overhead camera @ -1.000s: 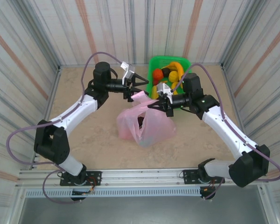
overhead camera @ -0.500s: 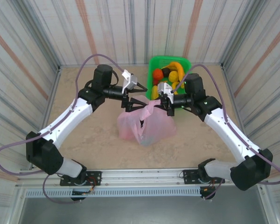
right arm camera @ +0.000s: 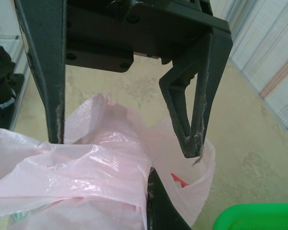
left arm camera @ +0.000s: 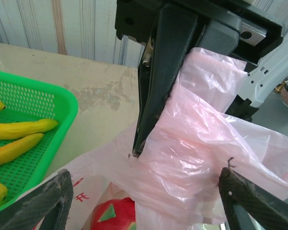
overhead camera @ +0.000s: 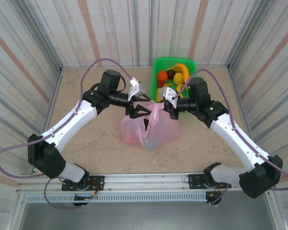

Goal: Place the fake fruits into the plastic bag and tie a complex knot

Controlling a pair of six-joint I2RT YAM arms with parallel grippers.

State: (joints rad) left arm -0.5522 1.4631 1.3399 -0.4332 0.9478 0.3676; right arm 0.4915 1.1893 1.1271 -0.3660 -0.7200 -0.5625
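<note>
Several fake fruits point(overhead camera: 175, 76) sit in the green basket point(overhead camera: 158, 62), few in the unknotted plastic bag point(overhead camera: 151, 129) just beside it, so filling looks unfinished; right gripper point(overhead camera: 161, 107) pinches its film, left gripper point(overhead camera: 145, 106) spread.

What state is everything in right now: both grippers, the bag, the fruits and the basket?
plastic bag: untied, red fruit inside.
left gripper: open, astride the bag's film.
right gripper: shut on the bag's upper film.
green basket: holds bananas.
</note>
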